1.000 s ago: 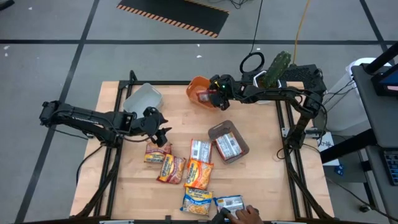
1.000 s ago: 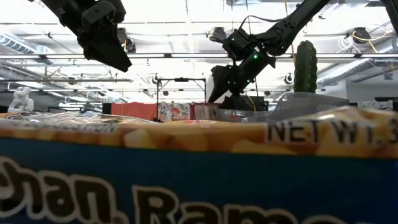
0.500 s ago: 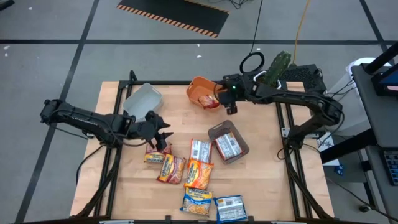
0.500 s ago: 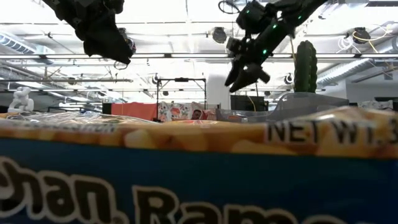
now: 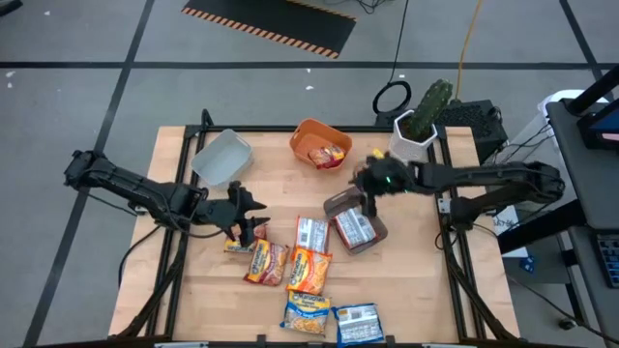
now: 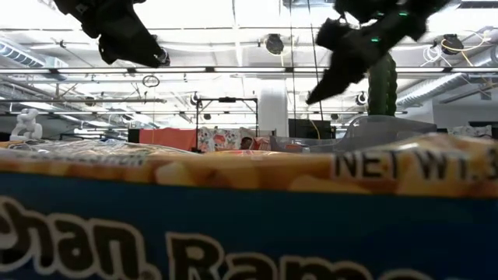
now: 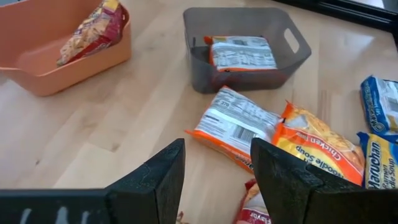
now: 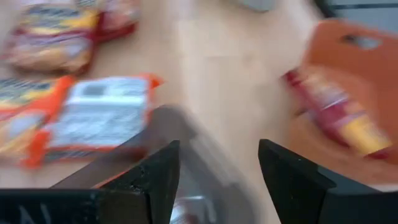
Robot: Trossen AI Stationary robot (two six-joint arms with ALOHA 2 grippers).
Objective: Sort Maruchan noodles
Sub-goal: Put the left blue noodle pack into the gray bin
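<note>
Orange tray [image 5: 320, 144] at the table's far edge holds one red packet [image 5: 329, 153], and the grey bin [image 5: 340, 205] holds another [image 5: 354, 227]; you have six noodle packets [image 5: 311, 271] left loose on the wood. Your left gripper [image 5: 249, 224] hovers spread and empty over the nearest loose packet. Your right gripper [image 5: 368, 198], also spread and empty, hangs above the grey bin.

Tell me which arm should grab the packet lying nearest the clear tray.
Left. The left gripper hangs open right over that packet, beside the loose pile. The right gripper is open too, but across the table above the dark grey tray.
</note>
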